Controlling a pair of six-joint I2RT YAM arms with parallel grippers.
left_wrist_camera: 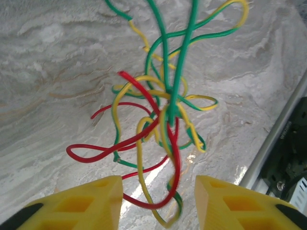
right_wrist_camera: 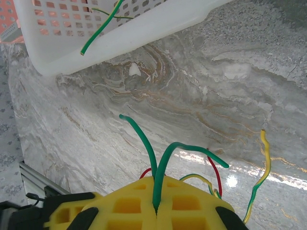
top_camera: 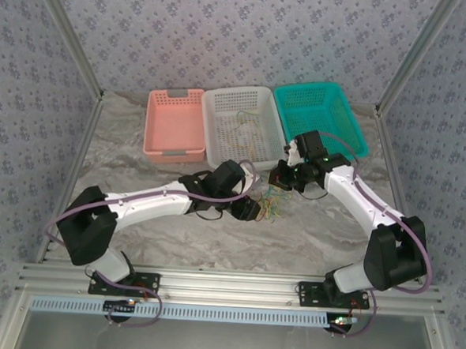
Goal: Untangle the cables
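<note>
The left gripper point(top_camera: 256, 211) reaches in from the left and sits low, just beside the bunch of cables point(top_camera: 270, 204). On the left wrist camera its yellow fingers point(left_wrist_camera: 98, 203) stand well apart, released. The lowest red and yellow loops of the cables point(left_wrist_camera: 163, 143) dangle into the gap between them. Neither pad visibly presses on a strand, though the red loop passes close to the left pad.

The right gripper point(top_camera: 283, 178) comes in from the right, a little farther from the bases, and is clenched. On its own camera the yellow fingers point(right_wrist_camera: 120, 206) meet in a tight seam. A green strand of the cables point(right_wrist_camera: 158, 167) rises straight out of that seam, pinched there. More green, red and yellow-green ends curl out around the pads.

From this grip the tangle hangs above the table, between the two grippers, with green strands running up and knotted loops below.

Blue-grey flowered wallpaper point(top_camera: 226, 32) covers the walls on three sides. The table point(top_camera: 139, 161) is grey-white marbled and glossy enough to show glints. An aluminium rail point(top_camera: 226, 289) along its near edge carries both arm bases.

At the far edge three perforated baskets stand side by side: a teal basket point(top_camera: 320, 116) on the right, a white basket point(top_camera: 240, 119) in the middle and a pink basket point(top_camera: 174, 125) on the left. A few thin wires point(top_camera: 247, 137) lie in the white one.
</note>
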